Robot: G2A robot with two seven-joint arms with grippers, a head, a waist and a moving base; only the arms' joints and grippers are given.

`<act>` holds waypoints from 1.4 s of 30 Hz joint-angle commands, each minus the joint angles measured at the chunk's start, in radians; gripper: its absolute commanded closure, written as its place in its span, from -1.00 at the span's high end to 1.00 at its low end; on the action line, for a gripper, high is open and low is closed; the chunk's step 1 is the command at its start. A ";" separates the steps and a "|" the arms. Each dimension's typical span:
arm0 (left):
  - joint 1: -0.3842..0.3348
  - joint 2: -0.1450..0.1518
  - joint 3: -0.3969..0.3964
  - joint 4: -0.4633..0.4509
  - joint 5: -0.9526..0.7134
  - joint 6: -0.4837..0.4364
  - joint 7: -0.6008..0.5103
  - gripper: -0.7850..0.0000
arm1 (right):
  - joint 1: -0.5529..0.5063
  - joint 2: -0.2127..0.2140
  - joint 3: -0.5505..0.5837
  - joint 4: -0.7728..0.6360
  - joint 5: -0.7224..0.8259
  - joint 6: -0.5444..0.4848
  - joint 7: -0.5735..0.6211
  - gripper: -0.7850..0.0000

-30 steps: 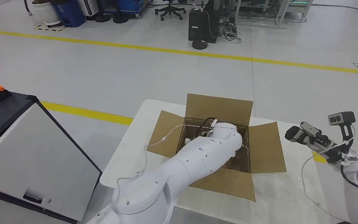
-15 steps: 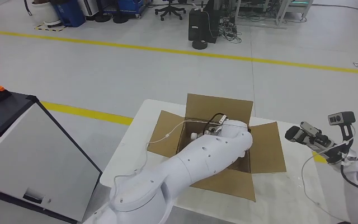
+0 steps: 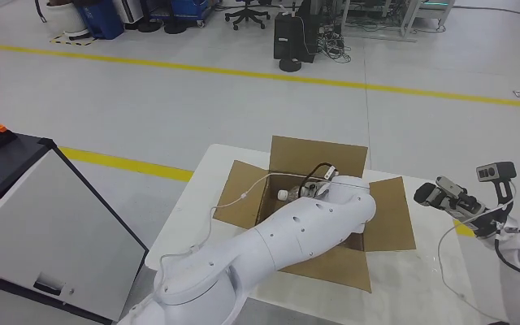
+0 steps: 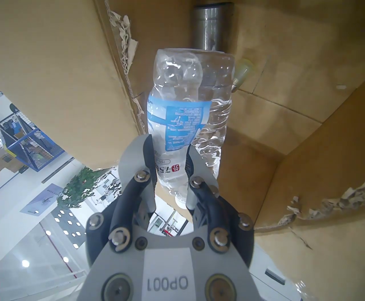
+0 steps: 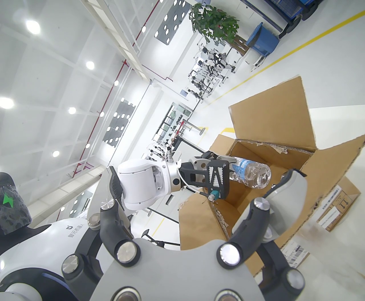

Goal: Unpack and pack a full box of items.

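A white table [image 3: 422, 284] is seen on the pale floor of a large workshop, which is crossed by yellow lines [image 3: 244, 75]; office chairs, a black computer tower [image 3: 291, 36] and blue bins [image 3: 101, 16] are lined up along the far side, and a grey cabinet [image 3: 57, 219] is placed near the table's left end. The left arm is stretched across the table from the near side, with the left gripper [image 4: 169, 151] held at the mouth of the open cardboard box [image 3: 386, 213]. Its fingers are clamped on a clear plastic bottle [image 4: 189, 99] with a blue-and-white label, gripped near the neck, with the base pointed into the box. The right gripper [image 5: 204, 176] is held off the table's right end, well apart from the box, with its fingers spread wide and nothing between them. All four flaps of the box are folded outward. Inside, a steel cylinder [image 4: 212, 25] is seen lying near a wall, with a small yellowish item [image 4: 242, 69], too hidden to identify, just beside it.
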 commanded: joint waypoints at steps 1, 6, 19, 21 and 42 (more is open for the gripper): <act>0.000 0.000 0.000 0.000 0.000 0.000 0.000 -1.00 | 0.000 0.000 0.000 0.000 0.000 0.000 0.000 1.00; 0.000 0.000 0.000 0.000 0.000 0.000 0.000 -1.00 | 0.000 0.000 0.000 0.000 0.000 0.000 0.000 1.00; 0.041 0.029 -0.034 -0.043 0.069 0.046 -0.047 -1.00 | 0.000 0.000 0.000 0.000 0.000 0.000 0.000 1.00; 0.051 0.034 -0.037 -0.051 0.077 0.052 -0.052 -1.00 | 0.000 0.000 0.000 0.000 0.000 0.000 0.000 1.00; 0.130 0.149 -0.035 -0.266 0.088 0.131 -0.131 -1.00 | 0.000 0.000 0.000 0.000 0.000 0.000 0.000 1.00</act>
